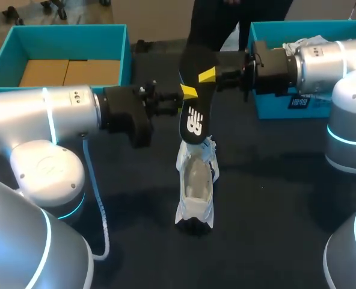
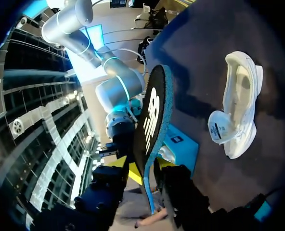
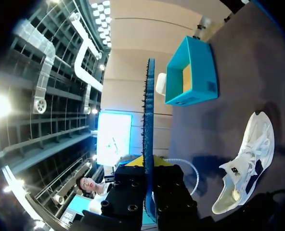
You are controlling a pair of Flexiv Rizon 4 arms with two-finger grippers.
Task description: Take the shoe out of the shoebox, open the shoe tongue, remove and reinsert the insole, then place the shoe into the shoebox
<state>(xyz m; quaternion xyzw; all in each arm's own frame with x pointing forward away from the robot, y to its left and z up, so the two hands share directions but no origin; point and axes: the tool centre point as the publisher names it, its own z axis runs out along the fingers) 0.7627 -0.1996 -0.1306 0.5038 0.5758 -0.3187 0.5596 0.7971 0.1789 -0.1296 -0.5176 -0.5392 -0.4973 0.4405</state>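
Head view, from the left: the open shoebox (image 1: pixel 58 36) waits at the bench's (image 1: pixel 274 198) far corner. My left hand (image 1: pixel 187 93) and right hand (image 1: pixel 209 75) both clamp the black insole (image 1: pixel 194 123), holding it upright above the white shoe (image 1: pixel 195 180), probably lining it up for reinsertion. Its white logo I leave unread.

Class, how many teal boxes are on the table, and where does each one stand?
2. The left box stands at the far left, beyond the left arm, with cardboard inside. The right box stands at the far right, partly hidden by the right arm.
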